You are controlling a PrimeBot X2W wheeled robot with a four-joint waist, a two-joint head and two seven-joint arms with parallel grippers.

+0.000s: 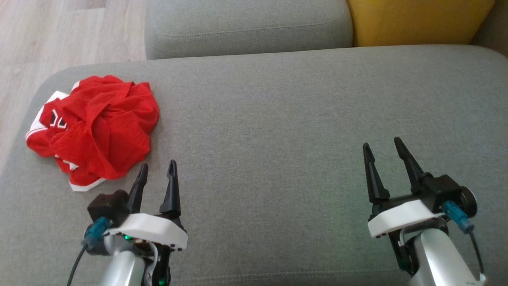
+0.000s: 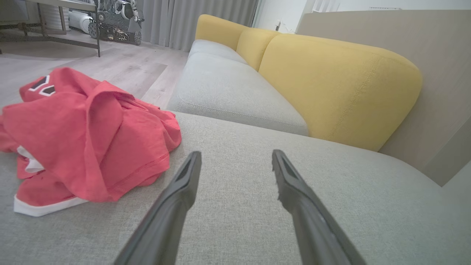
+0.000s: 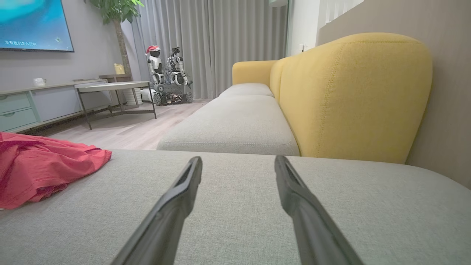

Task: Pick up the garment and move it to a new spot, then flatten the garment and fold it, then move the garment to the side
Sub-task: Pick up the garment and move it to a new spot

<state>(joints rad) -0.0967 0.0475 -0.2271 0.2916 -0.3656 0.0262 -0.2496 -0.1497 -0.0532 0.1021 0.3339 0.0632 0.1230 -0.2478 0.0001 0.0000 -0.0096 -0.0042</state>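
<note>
A crumpled red garment (image 1: 97, 127) with white trim and a dark emblem lies in a heap on the left end of the grey sofa seat (image 1: 278, 139). My left gripper (image 1: 157, 167) hovers open just right of and below the heap, nothing between its fingers. In the left wrist view the garment (image 2: 81, 136) lies left of the open left gripper (image 2: 236, 156). My right gripper (image 1: 381, 143) is open over the right part of the seat, far from the cloth. In the right wrist view the garment (image 3: 40, 165) shows at the left edge, beyond the open right gripper (image 3: 238, 162).
A second grey seat cushion (image 1: 246, 28) adjoins the far edge, with a yellow back cushion (image 1: 416, 20) at the far right. Wooden floor (image 1: 59, 35) lies beyond the sofa's left end. A low table (image 3: 114, 88) and a small wheeled robot (image 3: 169, 81) stand across the room.
</note>
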